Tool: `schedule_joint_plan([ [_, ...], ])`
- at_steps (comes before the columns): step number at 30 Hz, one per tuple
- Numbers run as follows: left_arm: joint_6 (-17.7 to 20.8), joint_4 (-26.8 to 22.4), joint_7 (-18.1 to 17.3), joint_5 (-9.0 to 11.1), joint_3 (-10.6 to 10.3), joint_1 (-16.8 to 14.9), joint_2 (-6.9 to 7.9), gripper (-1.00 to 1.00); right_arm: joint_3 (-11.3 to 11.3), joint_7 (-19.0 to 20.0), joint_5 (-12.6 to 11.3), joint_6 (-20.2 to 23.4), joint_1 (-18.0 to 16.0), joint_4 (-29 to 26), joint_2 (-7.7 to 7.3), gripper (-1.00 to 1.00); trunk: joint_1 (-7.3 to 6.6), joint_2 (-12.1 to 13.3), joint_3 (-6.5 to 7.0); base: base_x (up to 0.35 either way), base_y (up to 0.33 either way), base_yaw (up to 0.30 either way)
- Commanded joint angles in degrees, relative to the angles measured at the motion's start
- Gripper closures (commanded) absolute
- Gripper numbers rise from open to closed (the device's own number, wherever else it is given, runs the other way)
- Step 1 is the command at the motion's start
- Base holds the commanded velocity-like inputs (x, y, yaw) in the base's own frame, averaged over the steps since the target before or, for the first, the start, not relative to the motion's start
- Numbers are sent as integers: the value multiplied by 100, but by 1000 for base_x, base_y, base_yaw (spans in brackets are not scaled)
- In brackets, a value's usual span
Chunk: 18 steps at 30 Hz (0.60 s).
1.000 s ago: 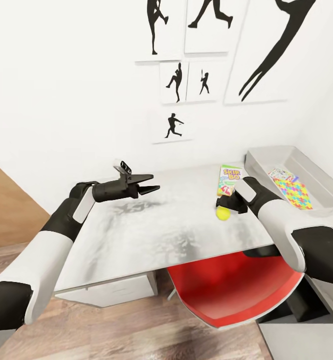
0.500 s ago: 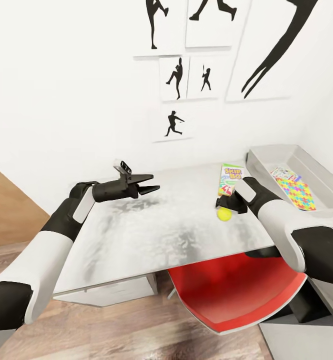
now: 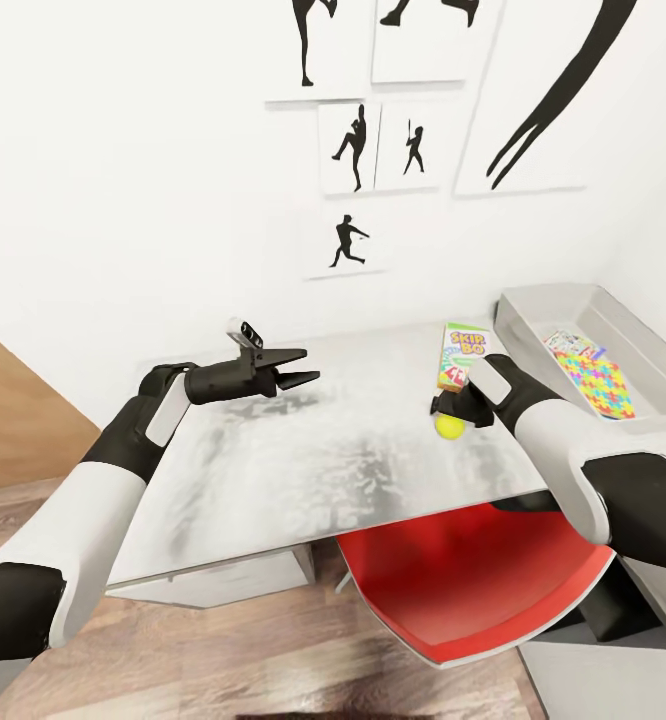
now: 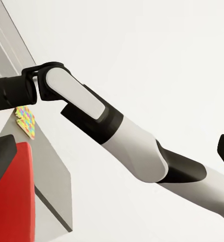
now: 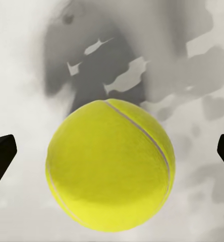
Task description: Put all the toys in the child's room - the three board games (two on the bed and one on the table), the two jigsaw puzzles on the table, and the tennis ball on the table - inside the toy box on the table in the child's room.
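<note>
Hovering over the tennis ball (image 3: 449, 427) on the surface (image 3: 323, 460), the right gripper (image 5: 112, 151) has open jaws astride it; they should close centrally, as it may roll. Left gripper (image 3: 303, 378) waits open.

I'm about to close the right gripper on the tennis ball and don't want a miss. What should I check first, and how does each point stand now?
1. Right gripper open: ok, its fingertips sit apart at either edge of the right wrist view.
2. Tennis ball centred between the fingertips: ok.
3. Ball resting on the table, not rolling: cannot tell from one moment.
4. Fingers low enough to flank the ball: cannot tell; the head view shows the gripper just above it.
5. Board game clear of the grasp: ok, it lies beyond the ball, apart from it.
6. Toy box has room: ok, bare floor beside the puzzle.
</note>
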Motion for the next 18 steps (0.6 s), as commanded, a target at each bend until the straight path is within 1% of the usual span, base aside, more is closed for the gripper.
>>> schedule_joint_plan([
  [1, 44, 2, -15, 16, -15, -6, 5, -100, 33, -42, -61, 20, -3, -9, -2, -100, 3, -10, -10, 0, 0, 0],
  [18, 44, 2, -15, 16, -15, -6, 5, -100, 29, -47, -61, 27, -2, -7, -7, -100, 3, -10, -11, -9, 0, 0],
])
